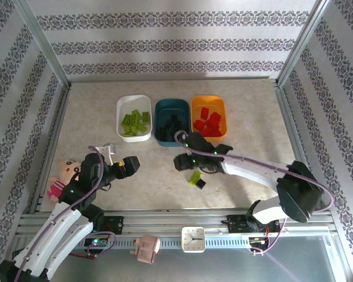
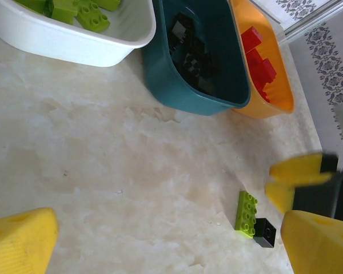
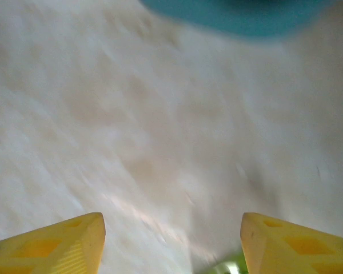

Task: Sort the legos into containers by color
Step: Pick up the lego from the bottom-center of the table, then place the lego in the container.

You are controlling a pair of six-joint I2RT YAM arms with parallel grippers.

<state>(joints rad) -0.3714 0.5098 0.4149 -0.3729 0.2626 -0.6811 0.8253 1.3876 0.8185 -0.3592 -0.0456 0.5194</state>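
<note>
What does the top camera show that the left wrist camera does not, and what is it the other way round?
The top camera adds a doll at the table's left edge, a clock on the front rail, and the left arm and right arm in full. The left wrist camera adds a close look at the left end effector, its yellow fingers wide apart. Both share the white tub, teal tub and orange tub with sorted bricks, plus a loose green brick next to a black brick.

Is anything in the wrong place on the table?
Yes. A lime green brick and a black brick lie loose on the table, touching, not yet sorted. A cartoon doll lies by the left edge, odd among legos.
</note>
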